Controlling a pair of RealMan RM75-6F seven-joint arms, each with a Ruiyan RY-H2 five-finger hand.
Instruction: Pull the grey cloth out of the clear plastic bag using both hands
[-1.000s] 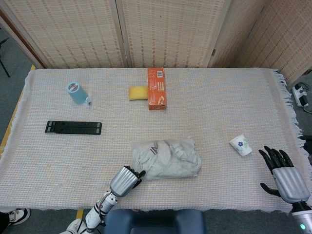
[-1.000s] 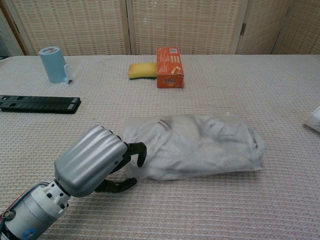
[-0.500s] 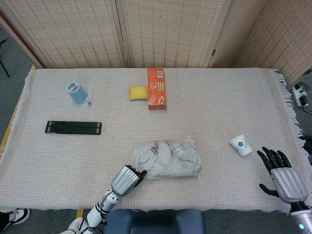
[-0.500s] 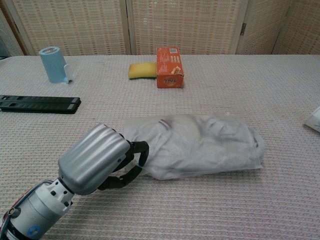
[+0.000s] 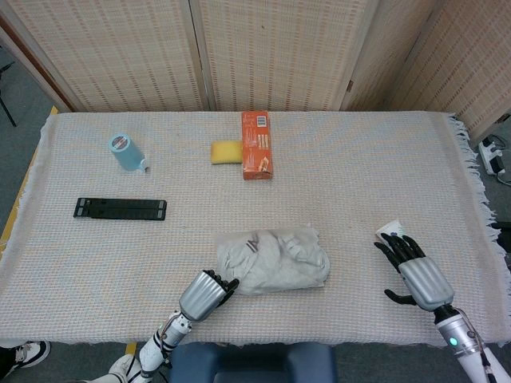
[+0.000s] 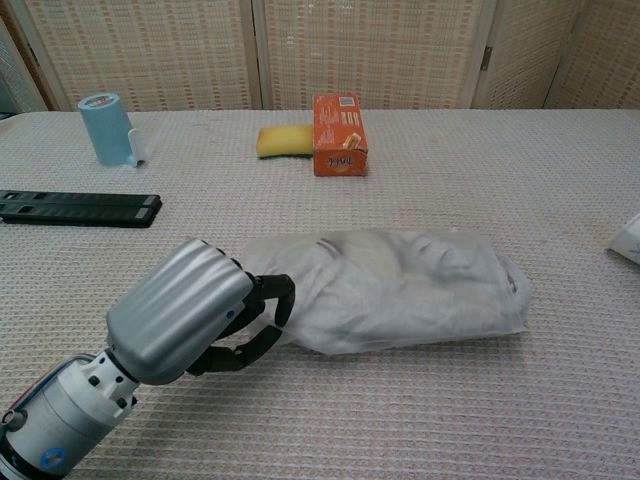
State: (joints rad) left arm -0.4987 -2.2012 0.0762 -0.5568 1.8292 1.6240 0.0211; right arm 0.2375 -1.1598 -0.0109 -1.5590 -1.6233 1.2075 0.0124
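The clear plastic bag (image 5: 273, 260) (image 6: 400, 290) lies near the table's front edge with the crumpled grey cloth (image 6: 430, 275) inside it. My left hand (image 5: 206, 294) (image 6: 190, 320) is at the bag's left end, and its fingers (image 6: 268, 300) curl around the plastic there. The bag's near-left corner is hidden under them. My right hand (image 5: 417, 271) hovers to the right of the bag, apart from it, fingers spread and holding nothing. It shows only in the head view.
A white paper cup (image 5: 390, 230) (image 6: 628, 238) lies just beyond my right hand's fingertips. Farther back are an orange box (image 5: 256, 144), a yellow sponge (image 5: 226, 152), a blue roll (image 5: 124, 152) and a black strip (image 5: 120, 209). The table's front edge (image 5: 319, 341) is close.
My right hand has moved left and forward, up to the paper cup. My left hand's fingers have closed further on the bag's left end, covering its near corner.
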